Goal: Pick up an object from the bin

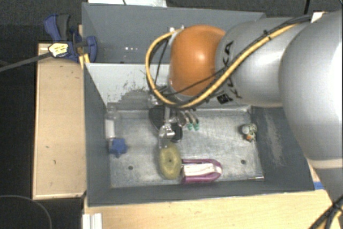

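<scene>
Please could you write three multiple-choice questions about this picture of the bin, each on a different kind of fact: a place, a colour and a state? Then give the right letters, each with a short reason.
1. Which thing lies nearest to the gripper?
A. the small blue block
B. the yellowish round disc with a hole
C. the small mixed-colour piece at the right

2. What colour is the long oblong thing beside that disc?
A. purple and white
B. red
C. black

3. How is the disc placed?
A. lifted above the rim
B. lying on the floor of the grey metal bin
C. outside the bin

Answers:
1 B: the disc sits just below the gripper in the view, and the other two lie farther off.
2 A: it has a purple body with a white band.
3 B: it rests on the floor near the front wall.
</scene>
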Tool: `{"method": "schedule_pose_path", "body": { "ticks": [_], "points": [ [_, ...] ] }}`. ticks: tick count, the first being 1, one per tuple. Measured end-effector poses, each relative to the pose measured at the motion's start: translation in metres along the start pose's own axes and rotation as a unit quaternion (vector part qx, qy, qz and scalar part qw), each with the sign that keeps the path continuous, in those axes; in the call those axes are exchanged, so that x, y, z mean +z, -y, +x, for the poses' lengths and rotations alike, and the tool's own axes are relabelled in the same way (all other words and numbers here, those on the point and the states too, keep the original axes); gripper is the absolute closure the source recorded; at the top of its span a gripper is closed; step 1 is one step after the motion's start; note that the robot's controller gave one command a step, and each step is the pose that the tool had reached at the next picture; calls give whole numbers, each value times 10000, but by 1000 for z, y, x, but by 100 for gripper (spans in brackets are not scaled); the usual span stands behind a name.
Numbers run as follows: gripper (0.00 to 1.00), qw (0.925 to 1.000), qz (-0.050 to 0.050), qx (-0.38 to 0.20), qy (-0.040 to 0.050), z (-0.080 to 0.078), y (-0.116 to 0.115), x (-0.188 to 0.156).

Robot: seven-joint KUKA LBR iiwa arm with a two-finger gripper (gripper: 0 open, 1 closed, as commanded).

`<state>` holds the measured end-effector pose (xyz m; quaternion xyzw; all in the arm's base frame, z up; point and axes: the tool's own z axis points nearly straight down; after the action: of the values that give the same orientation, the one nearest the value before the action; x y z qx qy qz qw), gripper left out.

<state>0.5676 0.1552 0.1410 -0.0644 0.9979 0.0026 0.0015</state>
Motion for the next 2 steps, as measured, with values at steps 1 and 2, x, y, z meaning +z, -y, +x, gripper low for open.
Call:
{"method": "schedule_pose_path", "body": {
  "ticks": [1,2],
  "points": [
    [0,9996,22,-280,-3,-11,73,66],
    [100,9995,20,-303,2,-11,70,64]
  ]
}}
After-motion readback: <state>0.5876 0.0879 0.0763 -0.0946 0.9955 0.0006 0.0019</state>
